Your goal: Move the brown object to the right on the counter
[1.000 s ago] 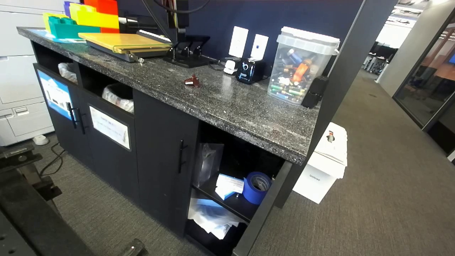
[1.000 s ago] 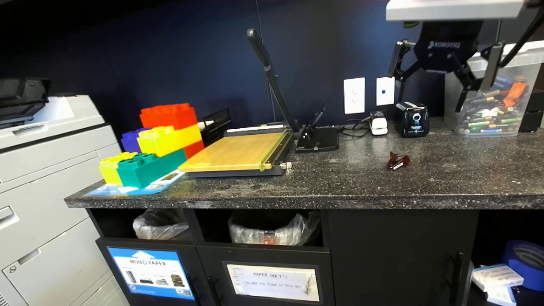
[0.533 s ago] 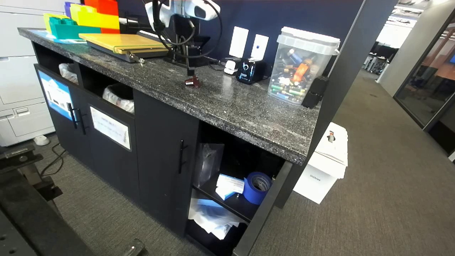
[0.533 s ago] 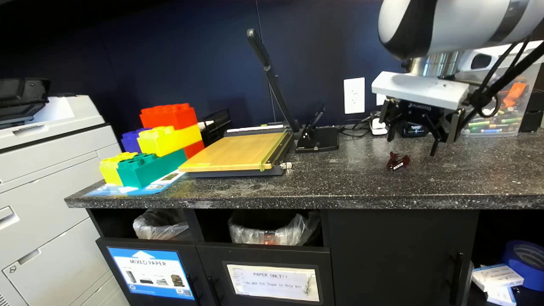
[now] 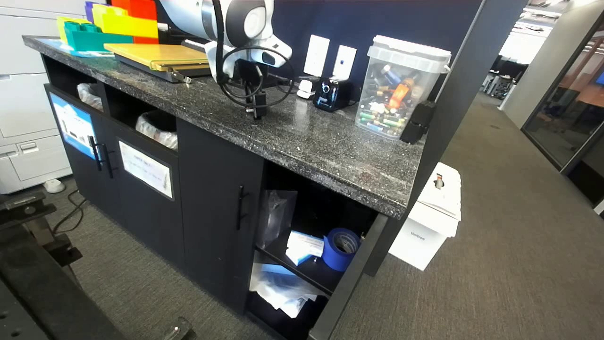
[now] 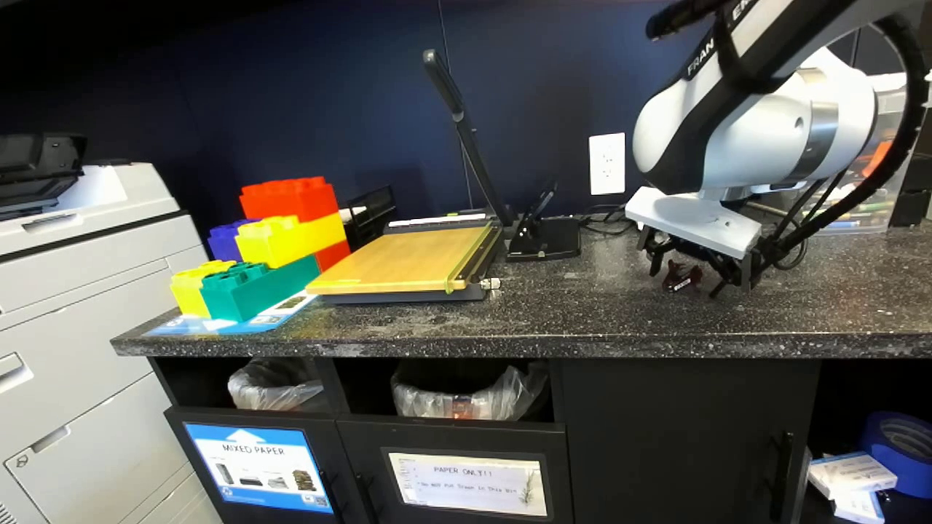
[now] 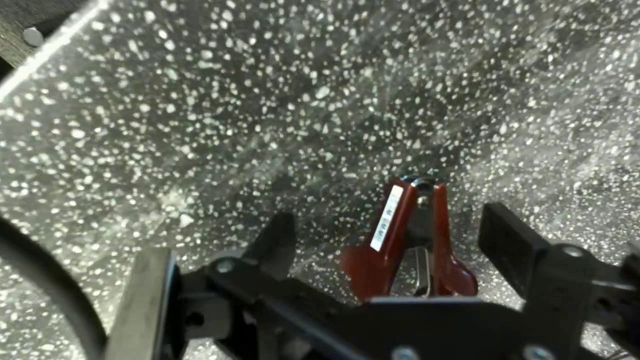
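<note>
The brown object (image 6: 681, 279) is a small reddish-brown, staple-remover-like item with a white label, lying on the dark speckled counter (image 6: 568, 313). In the wrist view the brown object (image 7: 401, 230) shows its two arms spread in a V; its lower end is hidden by the gripper body. My gripper (image 7: 390, 232) is open, one fingertip on each side of the object, with gaps on both sides. In an exterior view the gripper (image 6: 686, 282) is low over the counter around the object. In an exterior view the gripper (image 5: 257, 113) hides most of the object.
A paper cutter with a yellow board (image 6: 408, 262) and a black stand (image 6: 542, 236) are left of the gripper. A black box (image 5: 331, 94), a white charger (image 5: 306, 89) and a clear tub (image 5: 396, 94) stand behind and right. The counter's edge (image 7: 55, 47) shows in the wrist view.
The arm has come down from above the counter toward the brown object, and the gripper's open fingers are now on both sides of it. The brown object has not visibly moved.
</note>
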Available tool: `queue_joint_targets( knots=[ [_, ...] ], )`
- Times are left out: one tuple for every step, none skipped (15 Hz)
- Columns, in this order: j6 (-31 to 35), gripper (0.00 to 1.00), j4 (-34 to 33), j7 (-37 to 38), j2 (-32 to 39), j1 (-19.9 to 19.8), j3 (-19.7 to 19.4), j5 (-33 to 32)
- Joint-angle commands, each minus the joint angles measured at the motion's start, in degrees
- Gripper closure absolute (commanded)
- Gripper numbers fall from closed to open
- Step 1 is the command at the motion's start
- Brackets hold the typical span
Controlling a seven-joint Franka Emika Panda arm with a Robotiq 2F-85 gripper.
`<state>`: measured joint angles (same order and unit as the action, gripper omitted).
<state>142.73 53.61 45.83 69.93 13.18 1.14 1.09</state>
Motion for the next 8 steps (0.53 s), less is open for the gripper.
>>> queue_joint_targets(
  knots=[
    [-3.7,0.34,-13.8,0.4,8.7,0.8,-0.3,-0.4],
    [-4.6,0.42,-16.3,0.5,10.3,0.9,-0.5,-0.6],
    [-5.3,0.49,-18.8,0.5,11.8,1.1,-0.8,-0.8],
    [-6.2,0.58,-21.3,0.6,13.1,1.4,-1.0,-1.0],
    [-7.1,0.64,-23.2,0.6,14.1,1.7,-1.1,-1.2],
    [-7.5,0.71,-24.1,0.7,14.5,1.8,-1.1,-1.4],
    [-7.7,0.79,-24.8,0.8,14.8,2.0,-1.1,-1.5],
    [-7.6,0.85,-24.5,0.6,14.4,2.3,-1.8,-0.5]
  ],
)
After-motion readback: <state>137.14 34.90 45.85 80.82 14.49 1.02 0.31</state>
